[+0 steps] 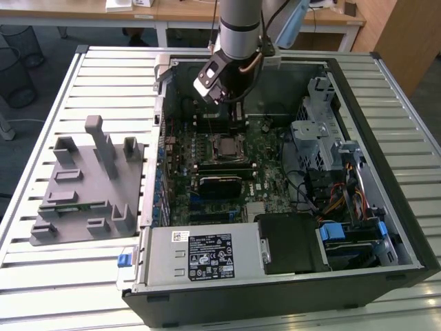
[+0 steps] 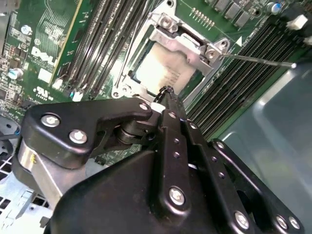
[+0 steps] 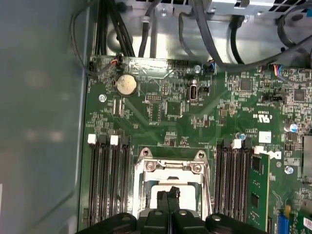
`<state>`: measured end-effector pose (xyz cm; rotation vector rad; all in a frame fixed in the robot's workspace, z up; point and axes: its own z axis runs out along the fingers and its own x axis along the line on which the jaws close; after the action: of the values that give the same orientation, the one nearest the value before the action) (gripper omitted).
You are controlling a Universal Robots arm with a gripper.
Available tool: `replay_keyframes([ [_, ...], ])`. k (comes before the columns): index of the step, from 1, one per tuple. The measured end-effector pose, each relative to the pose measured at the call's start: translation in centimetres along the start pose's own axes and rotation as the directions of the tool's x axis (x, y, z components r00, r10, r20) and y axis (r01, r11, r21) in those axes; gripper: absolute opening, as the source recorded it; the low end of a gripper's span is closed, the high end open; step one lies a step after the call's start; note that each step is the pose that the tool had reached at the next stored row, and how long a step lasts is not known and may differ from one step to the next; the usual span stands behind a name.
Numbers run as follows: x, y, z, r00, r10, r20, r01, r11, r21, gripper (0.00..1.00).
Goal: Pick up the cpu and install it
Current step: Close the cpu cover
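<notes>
CPU (image 2: 163,73) sits flat in its socket on the green motherboard (image 3: 195,117), its pale silvery top showing through the window of the metal retaining frame (image 2: 195,41), which looks to be there to keep the chip square. The computer case (image 1: 386,138) lies on its side with the panel off, so the board faces up and the arm (image 1: 240,27) can reach straight down into it. A thin lever (image 2: 258,60) juts out beside the frame; I can't say whether it is latched. In both wrist views the gripper (image 2: 168,92) (image 3: 170,192) hangs right over the chip's near edge, its fingers pressed together with nothing between them. Whether the tips touch the metal, I can't tell.
</notes>
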<state>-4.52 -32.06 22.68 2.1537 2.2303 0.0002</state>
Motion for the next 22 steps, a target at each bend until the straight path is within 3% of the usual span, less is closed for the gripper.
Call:
replay_keyframes([
  [9, 0.1, -2.51, 0.52, 1.0, 0.0, 0.0002, 0.0, 1.0, 0.0001, 0.11],
  [17, 0.16, -3.59, 1.47, 1.0, 0.0, -0.0002, 0.0, 1.0, -0.0001, 0.11],
  [22, 0.18, -3.64, 2.1, 1.0, 0.0, -0.0012, 0.0, 1.0, -0.0002, 0.11],
])
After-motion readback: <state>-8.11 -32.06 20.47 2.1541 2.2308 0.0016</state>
